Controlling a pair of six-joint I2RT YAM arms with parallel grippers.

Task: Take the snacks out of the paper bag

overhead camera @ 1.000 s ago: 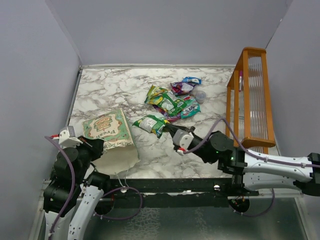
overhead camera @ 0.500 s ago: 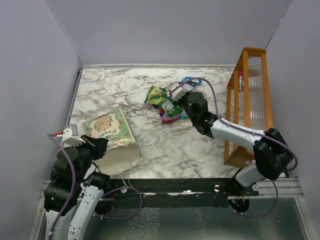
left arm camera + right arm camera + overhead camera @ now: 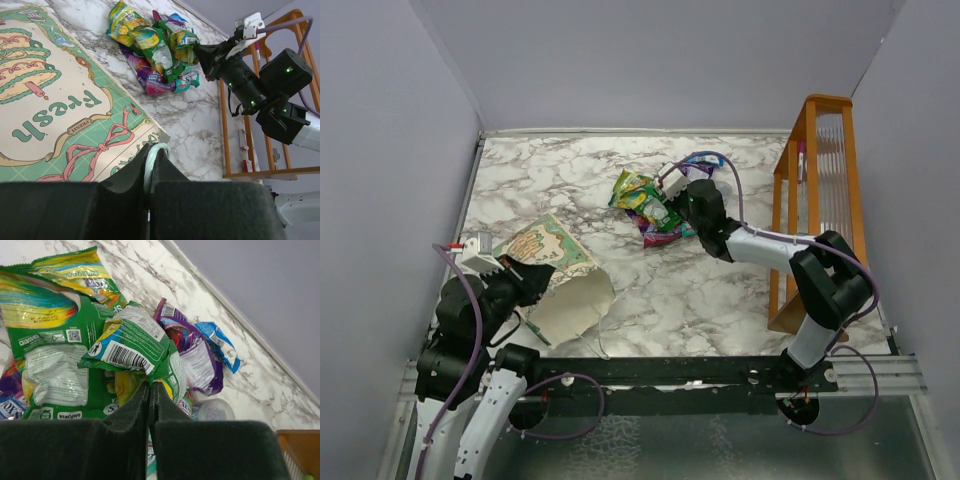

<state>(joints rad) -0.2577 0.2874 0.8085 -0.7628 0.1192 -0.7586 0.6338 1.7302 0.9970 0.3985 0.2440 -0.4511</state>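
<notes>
Grey walls [image 3: 670, 60] enclose a marble tabletop [image 3: 520, 180], with an orange wooden rack [image 3: 820, 190] standing along its 3 o'clock edge. Item one, the paper bag [image 3: 545, 250]: it lies on its side near the 7 o'clock corner with the cream patterned front up. Its long axis runs roughly 11 to 5 o'clock, and the white-lined mouth faces 5 o'clock. What shows of the inside is bare, and the deeper part cannot be seen. Item two, the left gripper [image 3: 525, 280]: its jaws are pinched narrow on the bag's rim by a pale string handle, as the left wrist view shows. Item three, the snacks [image 3: 650, 205]: a heap of green, yellow-green, purple, teal and blue packets past the table's middle, at about 2 o'clock from the bag and well apart from it. A small clear cup [image 3: 215, 410] sits at the heap's far side. Item four, the right gripper [image 3: 690, 200]: it sits at the heap's 3 o'clock side, with its fingers closed tight on the lower edge of a green packet [image 3: 130, 342] that rests on the other packets. By judgement, that packet is placed and needs only letting go. The bag mouth lies at about 8 o'clock from the right gripper. Any further reach goes that way, while the left arm, the nearer one, steadies the bag.
</notes>
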